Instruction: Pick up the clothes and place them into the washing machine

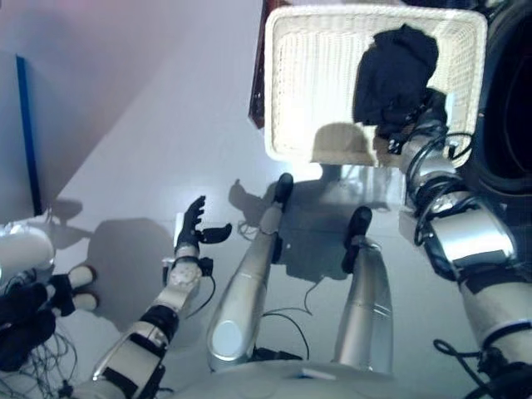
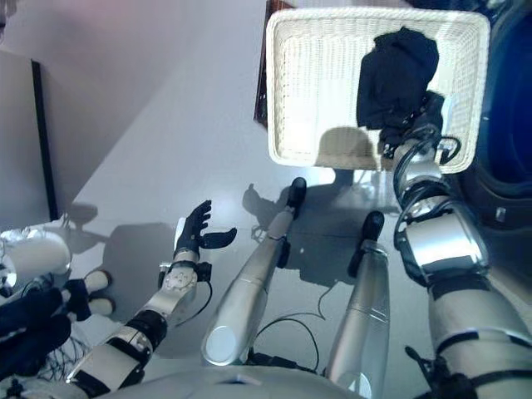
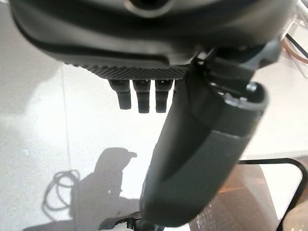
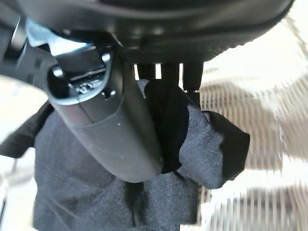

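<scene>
1. One left hand [image 1: 193,226] hovers over bare, smooth pale floor [image 1: 166,141], fingers straight and spread, grasping nothing, with open room all around it.
2. A rectangular white wicker basket [image 1: 299,75] stands ahead on the right, its woven walls ribbed, its left half bare.
3. A dark, soft, crumpled garment [image 1: 395,71] is bunched over the basket's right part.
4. The right hand [image 4: 125,139] is on that garment, thumb and fingers pinching a fold of cloth.
5. A dark round washing machine opening [image 1: 507,100] sits just beside the basket's right edge.
</scene>
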Controlling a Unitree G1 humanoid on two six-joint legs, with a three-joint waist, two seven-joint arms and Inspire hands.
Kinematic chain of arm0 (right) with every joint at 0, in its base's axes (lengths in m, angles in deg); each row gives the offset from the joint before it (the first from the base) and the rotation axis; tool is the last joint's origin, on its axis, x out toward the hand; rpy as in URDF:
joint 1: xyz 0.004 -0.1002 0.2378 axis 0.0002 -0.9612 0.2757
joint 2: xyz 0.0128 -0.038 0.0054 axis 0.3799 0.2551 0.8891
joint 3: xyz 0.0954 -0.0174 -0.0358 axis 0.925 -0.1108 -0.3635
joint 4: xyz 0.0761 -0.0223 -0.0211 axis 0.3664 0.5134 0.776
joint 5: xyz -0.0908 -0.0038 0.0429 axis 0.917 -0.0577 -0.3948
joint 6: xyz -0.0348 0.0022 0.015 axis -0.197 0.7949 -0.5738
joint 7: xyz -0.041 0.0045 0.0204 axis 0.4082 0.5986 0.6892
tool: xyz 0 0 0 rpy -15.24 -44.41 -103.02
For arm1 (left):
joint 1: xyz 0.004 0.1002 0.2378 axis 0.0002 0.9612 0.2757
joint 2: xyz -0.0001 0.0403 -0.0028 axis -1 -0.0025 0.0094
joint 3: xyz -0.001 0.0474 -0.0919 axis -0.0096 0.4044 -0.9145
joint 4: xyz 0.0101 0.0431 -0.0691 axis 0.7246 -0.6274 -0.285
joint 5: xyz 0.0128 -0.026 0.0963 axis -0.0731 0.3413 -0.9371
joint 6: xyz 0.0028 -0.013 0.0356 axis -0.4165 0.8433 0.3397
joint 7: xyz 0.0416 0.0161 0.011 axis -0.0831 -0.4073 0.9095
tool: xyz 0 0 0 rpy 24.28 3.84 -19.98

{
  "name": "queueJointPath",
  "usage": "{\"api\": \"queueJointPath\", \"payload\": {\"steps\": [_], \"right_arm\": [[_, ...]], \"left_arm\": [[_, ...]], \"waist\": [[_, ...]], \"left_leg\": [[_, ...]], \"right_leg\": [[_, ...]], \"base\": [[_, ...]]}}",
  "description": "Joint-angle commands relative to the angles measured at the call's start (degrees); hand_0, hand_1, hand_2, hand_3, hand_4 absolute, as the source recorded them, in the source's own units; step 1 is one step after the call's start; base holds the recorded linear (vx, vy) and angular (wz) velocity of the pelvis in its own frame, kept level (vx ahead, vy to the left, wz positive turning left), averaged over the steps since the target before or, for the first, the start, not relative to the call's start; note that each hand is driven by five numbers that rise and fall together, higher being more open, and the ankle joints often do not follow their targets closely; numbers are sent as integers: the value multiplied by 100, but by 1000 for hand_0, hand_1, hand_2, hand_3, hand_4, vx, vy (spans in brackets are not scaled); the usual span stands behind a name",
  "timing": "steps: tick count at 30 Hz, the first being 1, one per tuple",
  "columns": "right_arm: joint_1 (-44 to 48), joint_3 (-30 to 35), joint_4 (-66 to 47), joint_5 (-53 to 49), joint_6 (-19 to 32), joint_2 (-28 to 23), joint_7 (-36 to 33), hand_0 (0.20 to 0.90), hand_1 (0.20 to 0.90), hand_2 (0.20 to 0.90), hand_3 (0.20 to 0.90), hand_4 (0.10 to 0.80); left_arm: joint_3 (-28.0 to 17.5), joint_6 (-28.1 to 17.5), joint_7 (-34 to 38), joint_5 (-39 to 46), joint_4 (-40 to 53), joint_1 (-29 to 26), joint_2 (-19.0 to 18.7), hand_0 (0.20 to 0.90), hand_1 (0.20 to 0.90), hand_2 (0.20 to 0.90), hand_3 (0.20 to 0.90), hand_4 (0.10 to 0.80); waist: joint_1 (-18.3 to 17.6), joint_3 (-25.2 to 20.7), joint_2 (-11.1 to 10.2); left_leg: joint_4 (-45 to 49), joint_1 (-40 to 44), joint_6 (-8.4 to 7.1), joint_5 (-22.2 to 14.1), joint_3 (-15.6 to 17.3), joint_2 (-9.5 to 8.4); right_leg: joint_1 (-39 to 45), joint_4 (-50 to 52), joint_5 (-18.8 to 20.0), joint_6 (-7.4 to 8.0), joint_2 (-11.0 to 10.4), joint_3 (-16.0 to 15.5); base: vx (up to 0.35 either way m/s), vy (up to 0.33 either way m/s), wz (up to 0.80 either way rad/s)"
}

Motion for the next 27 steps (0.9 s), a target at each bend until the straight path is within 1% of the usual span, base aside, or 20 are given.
{"api": "queueJointPath", "payload": {"steps": [1,2,4,5,7,9,14,16,17,19,21,22,23,25,27], "right_arm": [[68,170,-1075,-614,1049,-226,-85,300,300,300,300,400],[-315,552,-1434,-1004,1320,108,-10,300,300,300,300,400],[-556,789,-1775,-1112,1521,305,-101,300,300,300,300,400],[-745,1051,-1990,-1232,1719,501,-204,300,300,300,300,400],[-976,1309,-2334,-1298,1977,755,-299,300,300,300,300,400],[-1061,1674,-2573,-1579,2327,1056,-366,300,300,300,300,400],[-914,2331,-2830,-2350,3004,1505,-473,300,300,300,300,400],[-815,2521,-2877,-2539,3161,1538,-495,300,300,300,300,400],[-745,2610,-2883,-2604,3259,1530,-546,300,300,300,300,400],[-436,2730,-2750,-2782,3333,1398,-624,300,300,300,300,400],[-121,2768,-2676,-2880,3410,1248,-686,300,300,300,300,400],[33,2755,-2673,-2895,3446,1140,-726,300,300,300,300,400],[134,2795,-2673,-2907,3501,1047,-757,300,300,300,300,400],[266,2775,-2698,-2906,3608,892,-851,300,300,300,300,400],[434,2771,-2789,-2906,3699,713,-886,300,300,300,300,400]], "left_arm": [[-214,-178,63,43,-317,135,-78,900,900,900,900,800],[-232,-180,3,38,-407,215,-25,900,900,900,900,800],[-256,-192,-46,46,-488,300,37,900,900,900,900,800],[-257,-192,-49,35,-528,325,103,900,900,900,900,800],[-238,-210,-60,12,-629,373,190,900,900,900,900,800],[-202,-234,-55,11,-704,369,299,900,900,900,900,800],[-33,-268,-57,56,-811,368,513,900,900,900,900,800],[10,-280,-61,89,-836,342,577,900,900,900,900,800],[33,-281,-74,105,-832,327,591,900,900,900,900,800],[81,-306,-57,154,-796,305,584,900,900,900,900,800],[127,-345,-56,251,-799,261,584,900,900,900,900,800],[147,-361,-39,279,-813,167,564,900,900,900,900,800],[151,-366,-30,315,-830,122,575,900,900,900,900,800],[163,-384,-30,321,-821,53,549,900,900,900,900,800],[129,-402,-18,352,-793,28,500,900,900,900,900,800]], "waist": [[-144,-120,52],[-212,-166,104],[-257,-211,158],[-284,-238,209],[-325,-277,306],[-343,-318,412],[-319,-366,595],[-318,-346,649],[-317,-335,652],[-295,-265,674],[-304,-145,648],[-295,-55,624],[-308,27,631],[-325,31,576],[-358,44,539]], "left_leg": [[76,316,10,-570,395,-254],[17,503,43,-592,433,-261],[-27,643,71,-607,469,-262],[-51,715,86,-622,480,-275],[-73,788,106,-636,510,-290],[-86,832,131,-663,529,-332],[-113,853,167,-693,566,-377],[-94,778,163,-657,595,-377],[-44,758,167,-714,601,-380],[103,593,208,-718,634,-372],[354,339,277,-808,710,-365],[480,225,286,-868,728,-380],[569,74,266,-803,746,-362],[884,-247,246,-915,735,-393],[1263,-565,215,-1017,765,-351]], "right_leg": [[769,-1179,668,49,86,-53],[953,-1279,672,58,80,-4],[1084,-1338,670,61,71,26],[1156,-1380,668,69,51,42],[1204,-1388,664,76,25,60],[1237,-1401,659,88,1,88],[1219,-1416,642,103,-19,155],[1146,-1426,697,106,-3,184],[1121,-1369,627,102,-5,193],[921,-1217,656,93,33,210],[654,-956,626,90,60,286],[513,-767,551,95,86,317],[341,-629,605,86,121,325],[72,-319,441,49,148,316],[-263,28,369,1,215,316]], "base": [[58,55,-22],[45,57,-22],[49,61,-21],[37,60,-17],[26,69,-13],[19,76,-12],[6,56,-4],[-33,38,-5],[-40,31,-7],[-77,46,-12],[-101,29,-12],[-130,4,-10],[-107,-27,-12],[-71,-53,-8],[-60,-57,4]]}}
